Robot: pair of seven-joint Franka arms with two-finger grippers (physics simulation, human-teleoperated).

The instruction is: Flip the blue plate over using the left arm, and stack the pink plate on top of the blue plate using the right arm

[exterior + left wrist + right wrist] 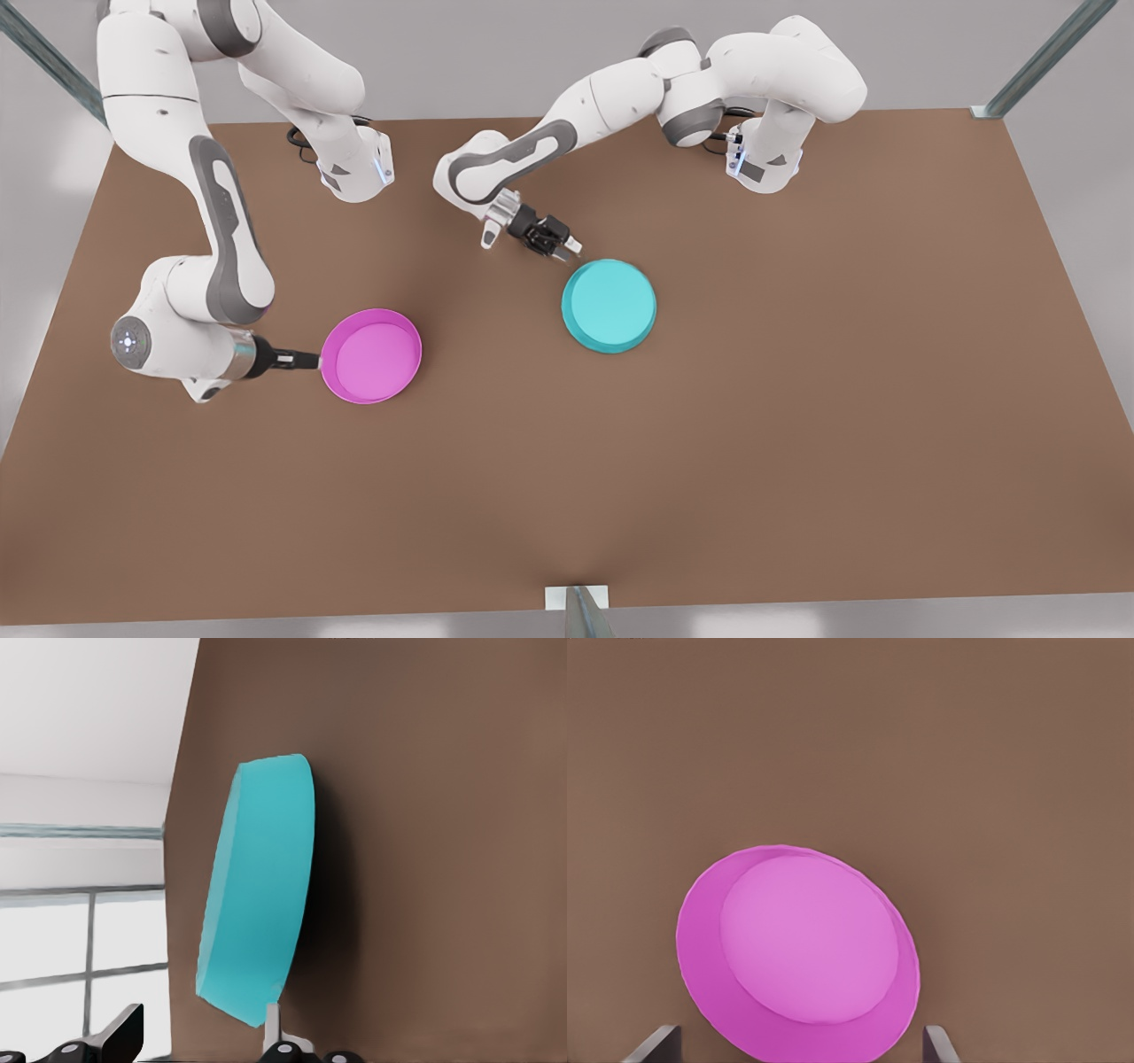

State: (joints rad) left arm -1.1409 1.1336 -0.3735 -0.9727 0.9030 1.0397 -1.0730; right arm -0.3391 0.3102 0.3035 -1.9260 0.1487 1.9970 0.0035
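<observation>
The blue plate (609, 306) lies near the table's middle with its flat base facing up. In the left wrist view the blue plate (261, 895) is seen edge-on. My left gripper (567, 251) hovers at its far rim, open (200, 1020), with the rim just in front of the fingertips. The pink plate (372, 355) rests right side up toward the front view's left, its lighter inside showing. My right gripper (310, 360) reaches in level at its rim from the left. It is open wide (799, 1035), and the pink plate's (806, 943) near rim sits between the fingers (937, 1041).
The brown table (797, 425) stretches wide toward the front view's right and front. Both arm bases (766, 164) stand at the back edge. A metal post (580, 611) rises at the front edge.
</observation>
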